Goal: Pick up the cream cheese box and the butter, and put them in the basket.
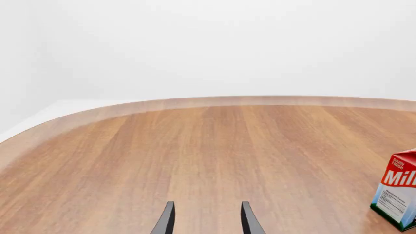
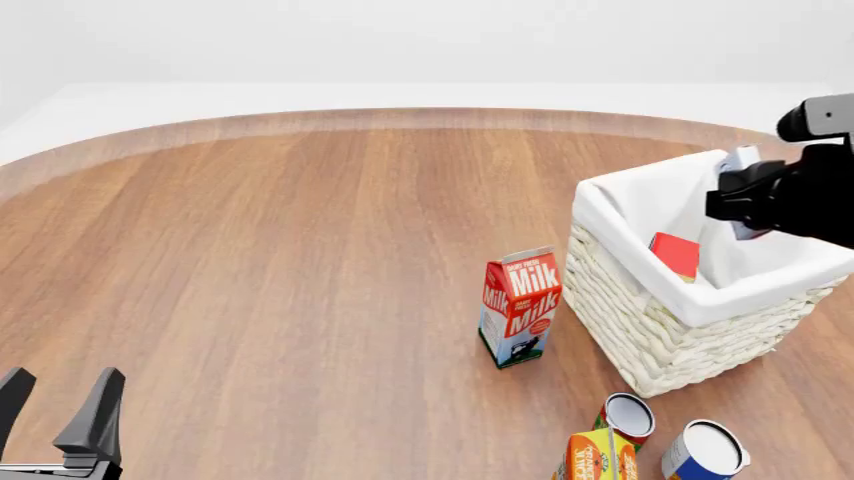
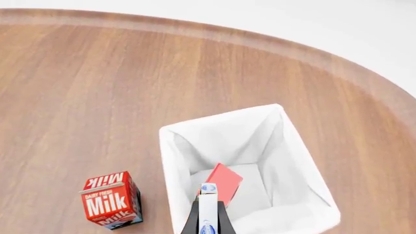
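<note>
Where the left wrist view looks along its own fingers, the left hand (image 1: 204,219) hangs with its two dark fingers apart and nothing between them, over a bare stretch of the tabletop (image 1: 195,156). That surface is warm brown wood grain with a paler, curved rim, and beyond the rim lies a plain white floor and a featureless white room. The milk carton (image 1: 398,195) stands at the view's edge, well apart from the fingers.

In the front view, the left hand (image 2: 56,415) sits at 8 o'clock, low over open wood. The basket (image 2: 641,300) stands at 3 o'clock, its white cloth folded over woven cream sides, and the butter (image 2: 675,254) leans inside against the lining, a red end showing. The right hand (image 2: 742,195) hovers above the basket's opening, clamped on the cream cheese box (image 2: 738,162). The milk carton (image 2: 521,308) stands upright just beside the basket toward the centre. At 5 o'clock two cans (image 2: 703,452) and an orange-yellow carton (image 2: 597,458) cluster near the near rim.

From the right wrist view, the cream cheese box (image 3: 208,212) is pinched edge-on between the fingers, directly over the basket (image 3: 170,161), with the butter (image 3: 222,182) below it on the lining and the milk carton (image 3: 112,200) outside.
</note>
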